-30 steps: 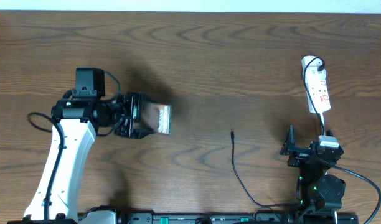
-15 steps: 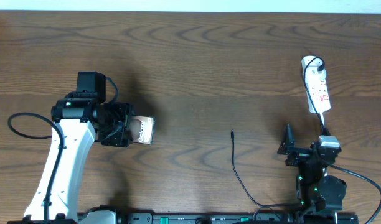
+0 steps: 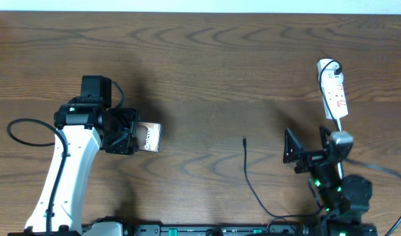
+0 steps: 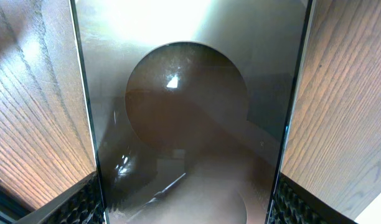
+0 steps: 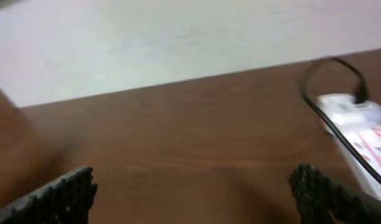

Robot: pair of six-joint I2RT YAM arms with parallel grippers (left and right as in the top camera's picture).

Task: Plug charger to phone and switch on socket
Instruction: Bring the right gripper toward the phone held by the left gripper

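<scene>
My left gripper (image 3: 136,138) is shut on the phone (image 3: 150,137), a glossy brown-grey slab with a round circle, holding it by one end at the table's left. In the left wrist view the phone (image 4: 190,112) fills the space between the two finger pads (image 4: 190,210). The charger (image 3: 247,167) is a thin black cable lying on the table, its tip pointing away at centre right. The socket (image 3: 334,92), a white strip with red markings, lies at the far right. My right gripper (image 3: 293,156) is open and empty, between the charger and the socket. The right wrist view is blurred and shows the socket (image 5: 358,124) ahead right of the open fingers (image 5: 197,196).
The brown wooden table (image 3: 207,59) stretches between the two arms. A thin black plug cord (image 3: 336,65) loops at the socket's far end. A black robot cable (image 3: 30,134) loops beside the left arm. A pale wall (image 5: 178,37) lies beyond the table's far edge.
My left gripper drew the phone left and turned it, then held still. My right gripper swung leftward and tilted up, towards the charger's side.
</scene>
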